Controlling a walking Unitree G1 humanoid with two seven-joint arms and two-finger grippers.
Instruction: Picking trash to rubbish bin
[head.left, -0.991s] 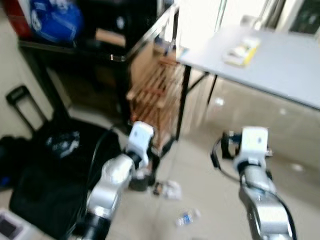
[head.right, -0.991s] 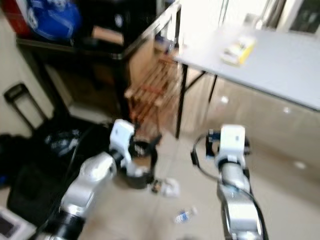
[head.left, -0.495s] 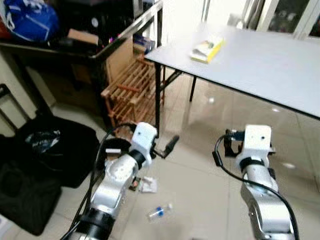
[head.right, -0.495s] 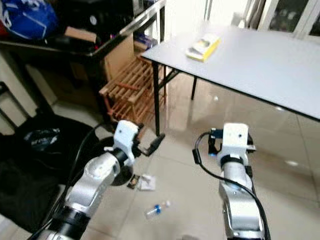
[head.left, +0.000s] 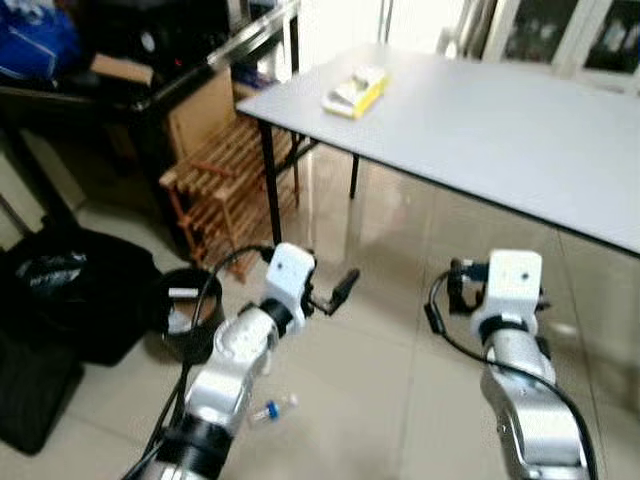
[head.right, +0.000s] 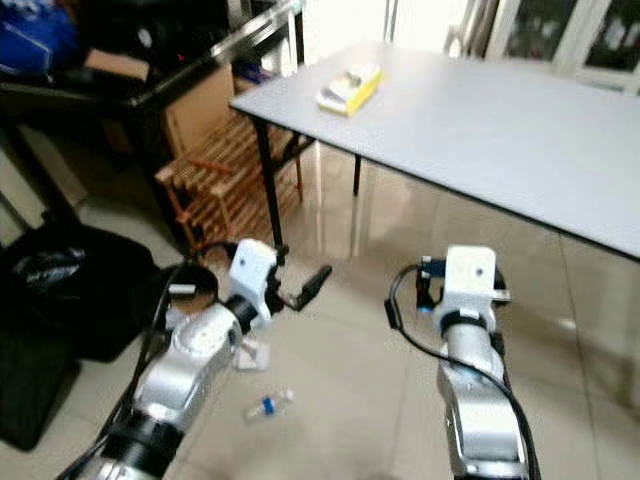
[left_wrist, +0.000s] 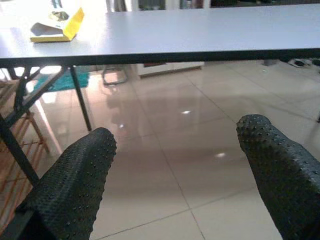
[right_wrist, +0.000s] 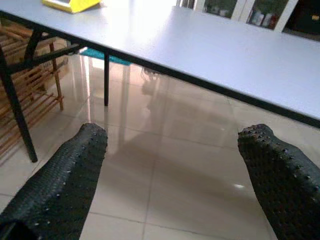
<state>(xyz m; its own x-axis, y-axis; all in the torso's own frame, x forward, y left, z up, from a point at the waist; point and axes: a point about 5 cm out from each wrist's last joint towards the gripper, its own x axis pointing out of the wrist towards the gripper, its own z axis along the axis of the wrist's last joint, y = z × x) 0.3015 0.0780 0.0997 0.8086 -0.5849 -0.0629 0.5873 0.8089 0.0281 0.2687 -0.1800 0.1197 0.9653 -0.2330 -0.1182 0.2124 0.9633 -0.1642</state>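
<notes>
Lying flat, small bottle (head.left: 272, 410), blue end toward bin (head.left: 186, 322); both jaws spread.

— What colours stood out on the floor?

— The tiles (head.left: 400, 380) were glossy beige. The small bottle (head.right: 268, 405) was clear with a blue label, and the round bin (head.left: 190, 325) was black.

— And higher up?

— The table (head.left: 500, 130) was pale grey on black legs, bearing a yellow-and-white box (head.left: 353, 93). The rack (head.left: 225, 185) was reddish-brown wood; the bag (head.left: 70, 290) was black.
</notes>
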